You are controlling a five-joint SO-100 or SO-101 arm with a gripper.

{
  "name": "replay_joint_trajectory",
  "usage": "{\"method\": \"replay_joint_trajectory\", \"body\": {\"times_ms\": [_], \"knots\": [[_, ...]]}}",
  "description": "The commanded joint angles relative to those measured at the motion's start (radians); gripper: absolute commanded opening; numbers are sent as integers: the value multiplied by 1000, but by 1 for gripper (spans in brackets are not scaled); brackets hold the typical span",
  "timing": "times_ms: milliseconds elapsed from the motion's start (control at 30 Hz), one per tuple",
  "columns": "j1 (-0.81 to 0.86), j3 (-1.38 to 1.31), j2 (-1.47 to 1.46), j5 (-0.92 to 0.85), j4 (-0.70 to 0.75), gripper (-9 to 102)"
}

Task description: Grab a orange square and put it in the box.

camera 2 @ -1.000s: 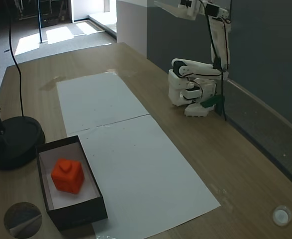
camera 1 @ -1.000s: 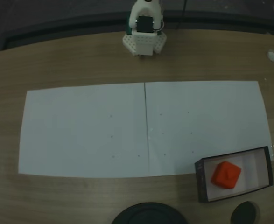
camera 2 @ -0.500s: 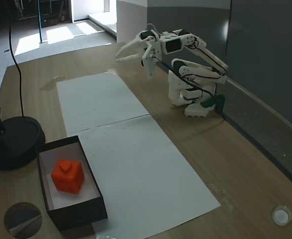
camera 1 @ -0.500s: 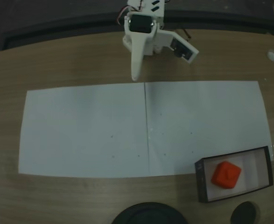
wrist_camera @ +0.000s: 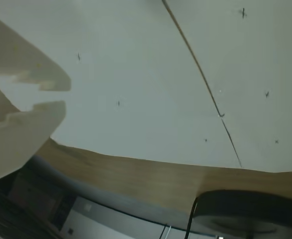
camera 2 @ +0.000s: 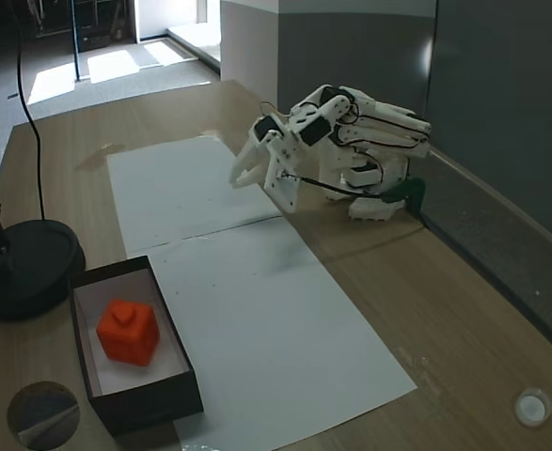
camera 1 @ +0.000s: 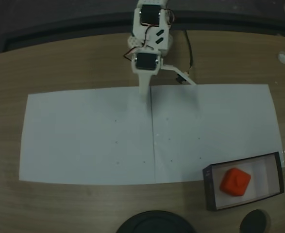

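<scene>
**Cube in box, arm apart**

Fingers (camera 2: 268,183) shut, empty, above white paper (camera 1: 84,136) near the arm's base. Well apart: orange square (camera 1: 235,181) resting inside the box (camera 1: 208,190) at the worktop (camera 1: 59,63) edge.

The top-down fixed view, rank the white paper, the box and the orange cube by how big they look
1. The white paper, by far the largest, spanning most of the table.
2. The box, a small tray at the paper's lower right corner.
3. The orange cube, smallest, lying inside the box.
</scene>
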Motion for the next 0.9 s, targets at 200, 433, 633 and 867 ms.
{"method": "replay_joint_trajectory", "body": {"times_ms": [200,433,633,867], "knots": [[-11,-71,25,3,198,0],[-44,-109,25,6,348,0],[-51,-109,25,5,350,0],[-51,-109,25,5,350,0]]}}
